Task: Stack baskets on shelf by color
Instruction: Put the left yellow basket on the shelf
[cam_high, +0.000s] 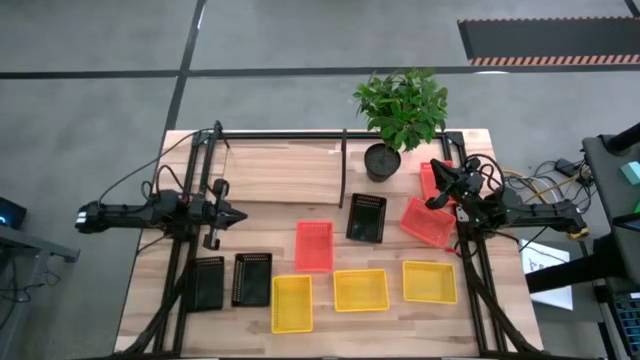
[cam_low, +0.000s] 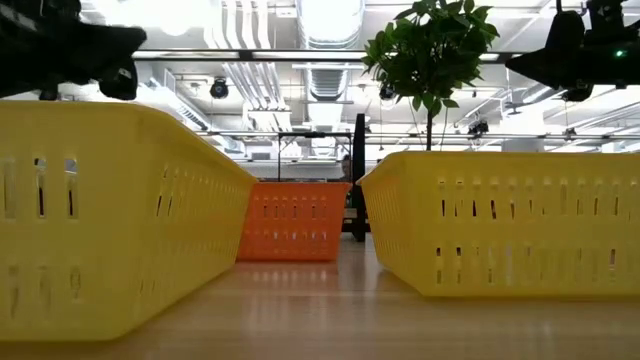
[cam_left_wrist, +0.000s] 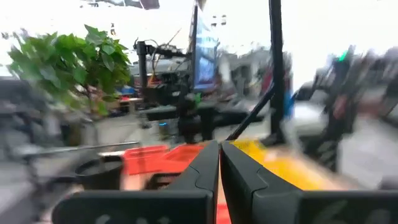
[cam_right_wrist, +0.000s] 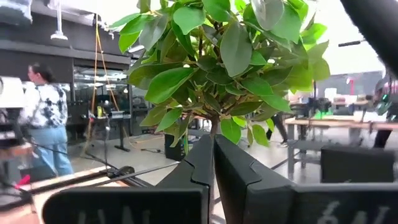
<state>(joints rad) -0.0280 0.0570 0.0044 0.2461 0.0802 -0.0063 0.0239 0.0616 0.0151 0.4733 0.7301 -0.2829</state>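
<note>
Yellow baskets (cam_high: 360, 290) lay three in a row at the table's (cam_high: 300, 340) six o'clock edge. Two black ones (cam_high: 230, 281) sat at eight o'clock, a red one (cam_high: 314, 245) and another black one (cam_high: 366, 217) near the centre, two more red ones (cam_high: 428, 222) at three. The shelf (cam_high: 280, 172) stood at twelve beside a plant (cam_high: 402, 105). Left fingers (cam_high: 236, 215) at nine and right fingers (cam_high: 436, 201) at three were both pressed together, holding nothing.

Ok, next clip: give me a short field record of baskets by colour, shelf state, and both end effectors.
yellow baskets: three, front row on the table
red-orange baskets: three
black baskets: three
shelf: no baskets on it
plant pot: at the shelf's right end
left end effector: shut, empty, behind the two left black baskets
right end effector: shut, empty, over the right red-orange baskets
</note>
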